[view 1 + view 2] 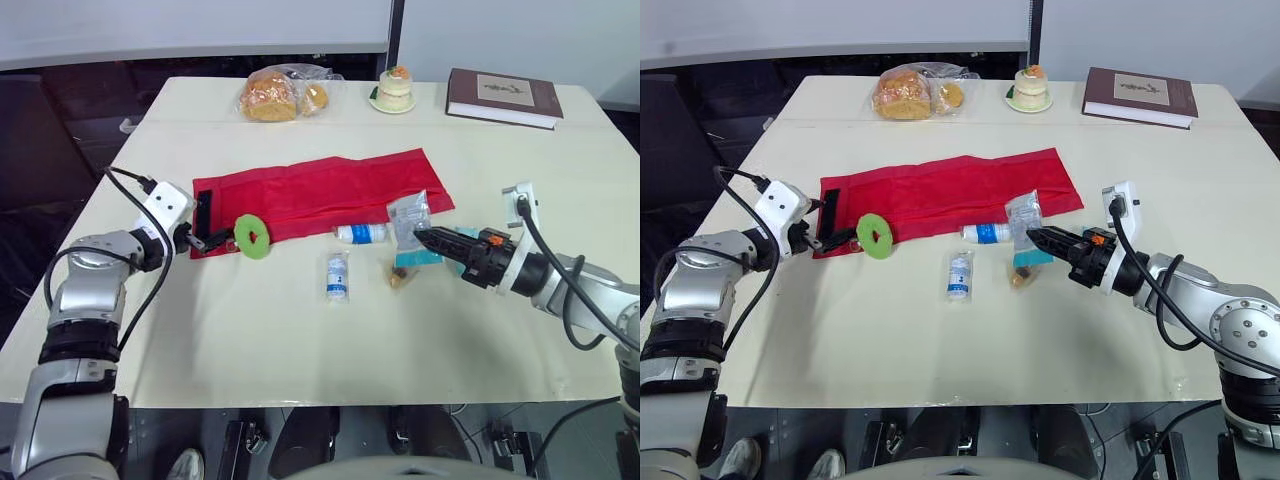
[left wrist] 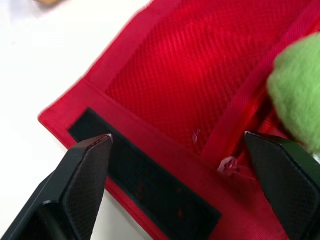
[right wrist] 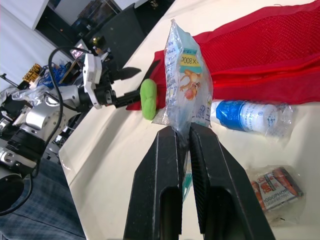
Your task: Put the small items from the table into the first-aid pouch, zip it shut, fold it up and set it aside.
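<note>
Pinching a packet [image 3: 187, 85] upright, the right gripper [image 3: 184, 131] shows its printed label in the wrist view; the left gripper [image 2: 177, 137] gapes over the left end of the red pouch [image 1: 320, 190], which stretches left-right across the table [image 1: 250, 330].

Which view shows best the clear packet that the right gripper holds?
The right wrist view: the clear packet stands upright, pinched by the right gripper, its print visible. Both eye views show it small, near the red pouch.
</note>
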Controlling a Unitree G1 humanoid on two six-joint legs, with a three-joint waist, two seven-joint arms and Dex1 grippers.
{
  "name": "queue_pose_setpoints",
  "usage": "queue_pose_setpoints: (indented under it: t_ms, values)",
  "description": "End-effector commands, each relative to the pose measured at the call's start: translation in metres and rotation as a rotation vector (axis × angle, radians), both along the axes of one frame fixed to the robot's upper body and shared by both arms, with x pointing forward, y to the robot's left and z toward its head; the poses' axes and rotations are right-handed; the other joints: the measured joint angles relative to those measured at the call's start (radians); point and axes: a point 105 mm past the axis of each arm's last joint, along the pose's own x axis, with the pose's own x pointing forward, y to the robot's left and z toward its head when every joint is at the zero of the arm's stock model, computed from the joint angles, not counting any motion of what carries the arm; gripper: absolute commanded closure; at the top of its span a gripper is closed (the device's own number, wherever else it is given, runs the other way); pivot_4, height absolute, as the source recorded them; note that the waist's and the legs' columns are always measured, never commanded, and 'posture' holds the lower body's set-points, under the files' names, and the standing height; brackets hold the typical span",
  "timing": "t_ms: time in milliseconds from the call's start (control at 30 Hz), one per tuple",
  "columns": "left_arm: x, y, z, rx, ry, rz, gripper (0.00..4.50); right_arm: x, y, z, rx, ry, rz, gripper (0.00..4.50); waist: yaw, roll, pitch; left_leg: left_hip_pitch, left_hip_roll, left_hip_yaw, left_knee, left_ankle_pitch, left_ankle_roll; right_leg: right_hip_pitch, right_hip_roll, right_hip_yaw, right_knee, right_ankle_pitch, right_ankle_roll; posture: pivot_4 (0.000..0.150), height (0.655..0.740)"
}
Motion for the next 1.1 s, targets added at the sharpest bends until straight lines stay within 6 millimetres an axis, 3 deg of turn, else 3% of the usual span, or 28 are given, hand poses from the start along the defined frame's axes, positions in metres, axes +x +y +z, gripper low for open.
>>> queue_pose_setpoints:
  t_ms: [33,167,267,467,533,800,1100]
  values:
    - [0.002,-0.007,0.003,0.055,-0.005,-0.059,0.03,-0.002,0.000,0.013,0.019,-0.058,0.000,4.50,0.001,0.000,0.000,0.000,0.000,0.000,0.000,0.000,0.000,0.000,0.000,0.000,0.000,0.000,0.000,0.150,0.7289]
    - [0.008,-0.015,0.001,0.090,-0.002,-0.103,0.03,-0.001,0.001,0.012,0.022,-0.059,-0.010,4.50,0.002,0.000,0.000,0.000,0.000,0.000,0.000,0.000,0.000,0.000,0.000,0.000,0.000,0.000,0.000,0.150,0.7289]
    - [0.014,-0.022,0.003,0.109,-0.014,-0.126,0.74,-0.001,0.002,0.011,0.028,-0.060,-0.018,4.50,0.005,0.000,0.000,0.000,0.000,0.000,0.000,0.000,0.000,0.000,0.000,0.000,0.000,0.000,0.000,0.150,0.7289]
    - [0.018,-0.030,0.004,0.160,-0.038,-0.177,3.69,0.000,0.002,0.012,0.036,-0.066,-0.035,4.50,0.002,0.000,0.000,0.000,0.000,0.000,0.000,0.000,0.000,0.000,0.001,0.000,0.000,0.000,0.000,0.150,0.7289]
    - [0.019,-0.035,0.008,0.168,-0.065,-0.197,4.39,0.000,0.001,0.012,0.037,-0.066,-0.041,4.50,0.001,0.000,0.000,0.000,0.000,0.000,0.000,0.000,0.000,0.000,0.001,0.000,0.000,0.000,0.000,0.150,0.7289]
    - [0.017,-0.070,0.016,0.189,-0.182,-0.314,4.39,0.000,0.002,0.011,0.042,-0.065,-0.046,4.50,0.010,0.000,0.000,0.000,0.000,0.000,0.000,0.000,0.000,0.000,0.001,0.000,0.000,0.000,0.000,0.150,0.7289]
    - [0.020,-0.136,0.020,0.168,-0.285,-0.485,4.39,0.001,0.005,0.010,0.047,-0.060,-0.039,4.50,0.018,0.000,0.000,0.000,0.000,0.000,0.000,0.000,0.000,0.000,0.002,0.000,0.001,0.000,0.000,0.150,0.7289]
